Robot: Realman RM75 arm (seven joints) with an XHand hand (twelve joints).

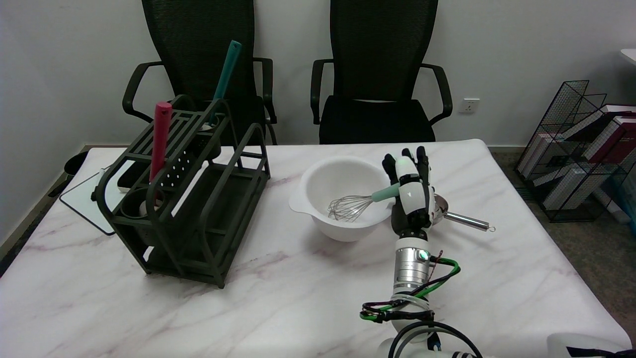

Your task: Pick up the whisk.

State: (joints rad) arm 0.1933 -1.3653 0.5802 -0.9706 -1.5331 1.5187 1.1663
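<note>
1. The whisk (355, 204) has a balloon of thin silver wires and a pale mint-green handle. Its wire head lies inside the white mixing bowl (323, 181), low near the bowl's middle, and the handle slants up and to the right over the bowl's rim.

2. The bowl stands on the white marble-patterned table (278, 298), right of centre, with a small pouring lip on its left side.

3. The right hand (410, 191) sits at the bowl's right edge, its back turned to the camera, right where the whisk's handle ends. The handle's outer end disappears behind the hand. The fingers (422, 156) point up and away, lying close together rather than fanned. They are not closed on the handle; whether they are touching it cannot be told from this angle.

4. Just behind the hand on the right lies a small metal utensil with a long steel handle (469, 221), resting on the table.

5. On the table's left stands a dark green rack (198, 199), with a red-handled tool (160, 139) and a teal-handled tool (226, 74) upright in its holders.

6. No brand, label or readable writing shows on the whisk, bowl or hand.
</note>
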